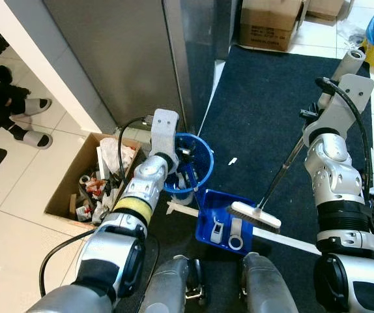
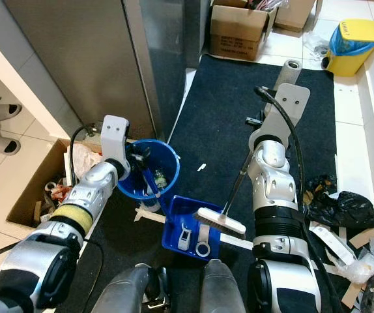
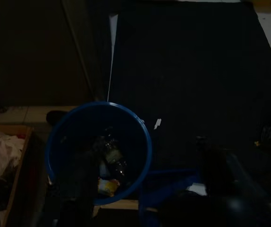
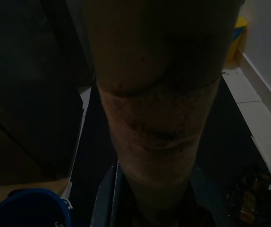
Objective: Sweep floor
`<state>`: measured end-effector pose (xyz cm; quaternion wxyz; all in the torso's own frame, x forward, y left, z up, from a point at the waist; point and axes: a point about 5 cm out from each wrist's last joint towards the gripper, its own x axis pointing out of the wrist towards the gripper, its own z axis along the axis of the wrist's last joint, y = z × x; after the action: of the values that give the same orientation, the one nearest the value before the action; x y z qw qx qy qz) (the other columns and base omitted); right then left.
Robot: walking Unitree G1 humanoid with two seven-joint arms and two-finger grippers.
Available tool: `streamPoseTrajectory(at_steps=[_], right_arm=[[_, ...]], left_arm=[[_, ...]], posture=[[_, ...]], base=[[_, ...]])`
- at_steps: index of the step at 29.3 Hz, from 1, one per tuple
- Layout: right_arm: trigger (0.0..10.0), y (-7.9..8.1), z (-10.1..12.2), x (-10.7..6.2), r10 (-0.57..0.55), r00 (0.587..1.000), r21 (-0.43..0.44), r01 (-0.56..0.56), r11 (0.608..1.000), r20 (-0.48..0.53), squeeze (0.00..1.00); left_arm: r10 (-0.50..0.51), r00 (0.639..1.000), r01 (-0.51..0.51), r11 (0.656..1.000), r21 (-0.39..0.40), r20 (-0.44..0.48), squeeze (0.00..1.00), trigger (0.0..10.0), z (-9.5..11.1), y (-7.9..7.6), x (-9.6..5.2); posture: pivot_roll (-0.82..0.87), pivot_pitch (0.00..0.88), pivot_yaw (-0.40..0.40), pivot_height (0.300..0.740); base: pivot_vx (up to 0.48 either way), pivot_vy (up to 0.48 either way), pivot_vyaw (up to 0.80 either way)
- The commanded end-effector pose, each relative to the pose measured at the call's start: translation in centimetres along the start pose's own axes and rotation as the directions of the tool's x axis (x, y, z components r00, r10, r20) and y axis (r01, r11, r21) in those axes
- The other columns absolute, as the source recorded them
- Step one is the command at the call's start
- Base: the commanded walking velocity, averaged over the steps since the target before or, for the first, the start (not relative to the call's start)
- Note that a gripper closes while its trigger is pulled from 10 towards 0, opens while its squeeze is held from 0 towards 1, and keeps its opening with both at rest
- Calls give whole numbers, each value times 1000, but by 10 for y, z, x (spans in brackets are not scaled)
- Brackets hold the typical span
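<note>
A blue dustpan [image 1: 214, 207] lies on the dark mat [image 1: 272, 111] just ahead of my feet, with white rings and scraps [image 1: 234, 242] in it. Its blue upright handle [image 1: 190, 184] rises to my left gripper [image 1: 186, 156], which is shut on it beside the blue bucket [image 1: 204, 151]. The bucket [image 3: 145, 142] holds some litter. The broom's brush head [image 1: 255, 216] rests on the dustpan's edge. My right gripper [image 1: 312, 116] is shut on the broom's stick, whose cream end [image 1: 353, 62] pokes out above the wrist. One white scrap [image 1: 232, 160] lies on the mat.
An open cardboard box of rubbish [image 1: 66, 189] stands left of the bucket, against a steel cabinet [image 1: 122, 59]. A person's slippered feet [image 1: 30, 104] are at far left. Another carton [image 1: 268, 23] and a yellow bin [image 2: 350, 42] are beyond the mat; black bags [image 2: 343, 205] lie on the right.
</note>
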<state>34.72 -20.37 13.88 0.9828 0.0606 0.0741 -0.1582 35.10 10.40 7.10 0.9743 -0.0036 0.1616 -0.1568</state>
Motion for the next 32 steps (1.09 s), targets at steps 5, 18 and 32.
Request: streamPoseTrajectory(at_steps=[5, 18, 32], right_arm=[[10000, 3, 9, -2, 11, 999, -9, -11, 1000, 32, 0], [10000, 8, 8, -1, 26, 999, -7, -26, 1000, 23, 0], [10000, 9, 5, 0, 24, 1000, 0, -24, 1000, 18, 0]], left_arm=[[21, 998, -22, 1000, -10, -51, 0, 1608, -13, -5, 0], [138, 977, -155, 983, -102, -160, 0, 0, -28, -9, 1], [-206, 975, 187, 963, 196, 84, 0, 10000, 32, -22, -22]], posture=[[-111, 122, 92, 740], [-92, 121, 86, 740], [-44, 108, 85, 740]], base=[[0, 0, 0], [0, 0, 0], [0, 0, 0]])
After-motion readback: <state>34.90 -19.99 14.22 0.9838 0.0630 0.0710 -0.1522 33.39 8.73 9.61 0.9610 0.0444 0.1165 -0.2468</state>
